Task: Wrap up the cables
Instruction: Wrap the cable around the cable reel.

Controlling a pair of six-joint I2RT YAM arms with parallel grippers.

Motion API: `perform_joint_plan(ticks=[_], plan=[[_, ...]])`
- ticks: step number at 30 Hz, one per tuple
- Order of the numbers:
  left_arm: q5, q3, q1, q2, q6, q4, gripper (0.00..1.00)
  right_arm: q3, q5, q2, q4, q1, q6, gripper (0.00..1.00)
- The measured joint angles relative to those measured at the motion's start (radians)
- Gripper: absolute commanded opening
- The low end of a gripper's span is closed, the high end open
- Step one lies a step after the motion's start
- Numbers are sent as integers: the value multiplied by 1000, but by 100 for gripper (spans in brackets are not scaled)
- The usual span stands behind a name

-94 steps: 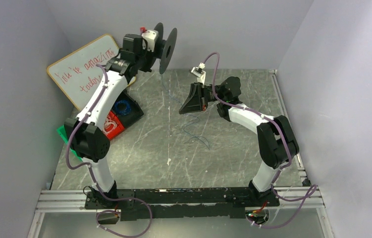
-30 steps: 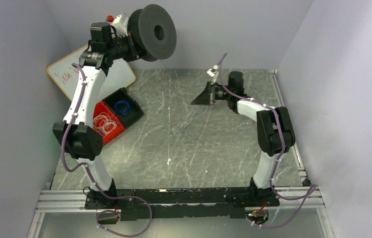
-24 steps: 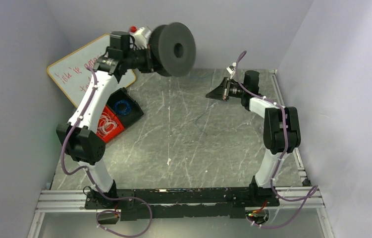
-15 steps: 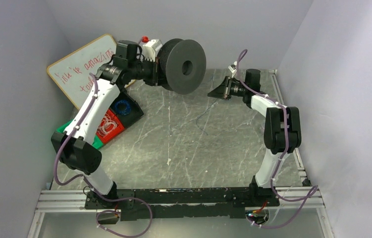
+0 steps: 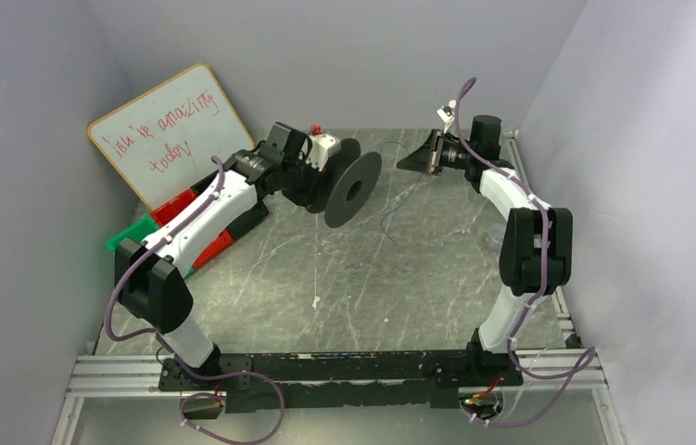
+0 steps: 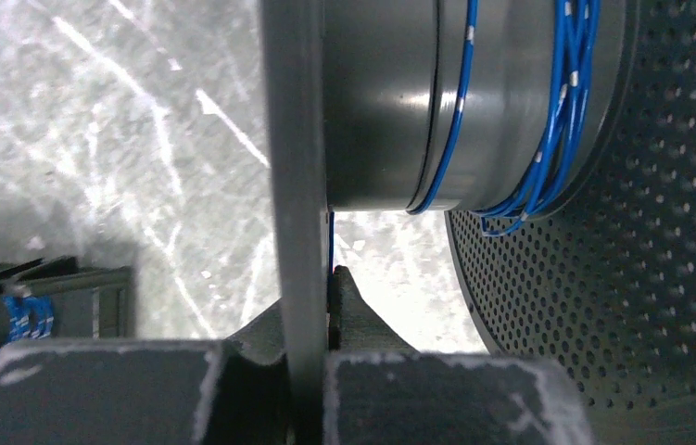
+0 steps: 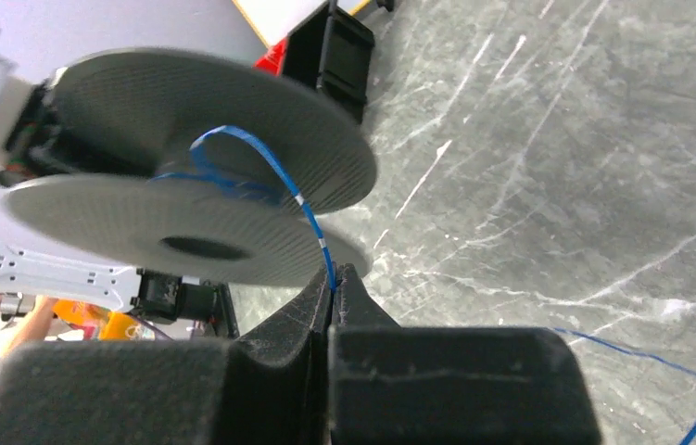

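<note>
Both grip: left end effector [image 6: 309, 304] clamps the spool [image 5: 350, 187] flange; right end effector [image 7: 330, 278] pinches the wire [image 7: 274, 171] above the surface [image 5: 372, 278]. Hold it taut so turns lay evenly.

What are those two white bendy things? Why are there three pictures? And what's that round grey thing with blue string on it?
Those are two robot arms bolted to a grey marbled table. The wide picture comes from a camera up above. The other two come from small cameras on each arm's wrist, looking past its jaws. The jaws of the left arm are shut on the rim of a dark grey plastic spool, which has thin blue wire wound round its middle. The jaws of the right arm pinch that same wire, and the rest trails over the table. A whiteboard with red writing leans at the back left, and a red bin peeks out from under the left arm.
</note>
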Motion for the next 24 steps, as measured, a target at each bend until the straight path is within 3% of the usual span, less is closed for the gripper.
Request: perform_joint_plan(ticks=[12,18,24], plan=[[-299,16,0,77,48,74,2,0,-87,-266,87,37,84,0],[-292,176,4,173,42,55,2,-21,-103,-371,132,196,96,0],[-211,418,55,224,53,-4,2,-63,-72,-394,185,256,104,0]])
